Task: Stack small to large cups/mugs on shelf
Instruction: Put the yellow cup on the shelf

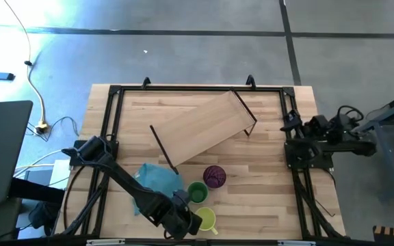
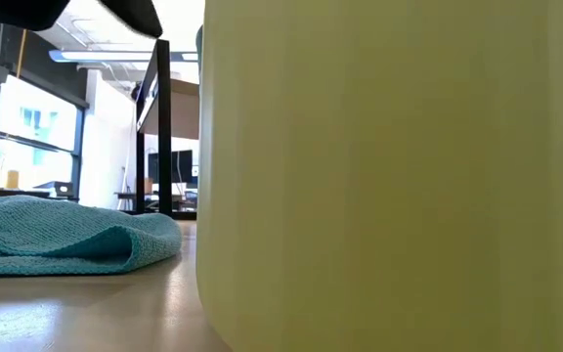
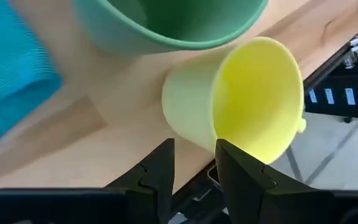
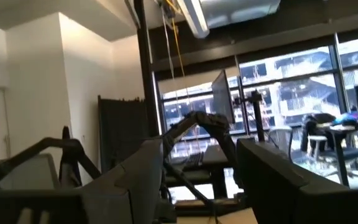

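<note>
The yellow mug [image 1: 206, 219] stands near the table's near edge and fills the low view [image 2: 389, 176]. My left gripper [image 1: 187, 220] is at its left side, part open near its rim [image 3: 194, 165]. The green cup [image 1: 197, 193] stands just behind the mug, and the purple tumbler [image 1: 215, 176] behind that, both upright on the table. The shelf [image 1: 200, 126] stands slanted on its black legs [image 2: 164, 127] in the table's middle. My right gripper [image 1: 291, 123] waits at the table's right side, open [image 4: 201, 180]. My left gripper holds nothing yet; it is near the yellow mug's rim [image 3: 215, 142], on the side away from the handle [image 3: 301, 124]. Neither finger [image 3: 244, 171] is inside the mug yet. The fingers slant down from the table's left. The mug is upright.
A teal cloth [image 1: 157, 181] lies crumpled left of the cups, under my left arm [image 2: 57, 235]. A black frame [image 1: 111, 137] runs around the tabletop. The table's near edge lies right beside the mug.
</note>
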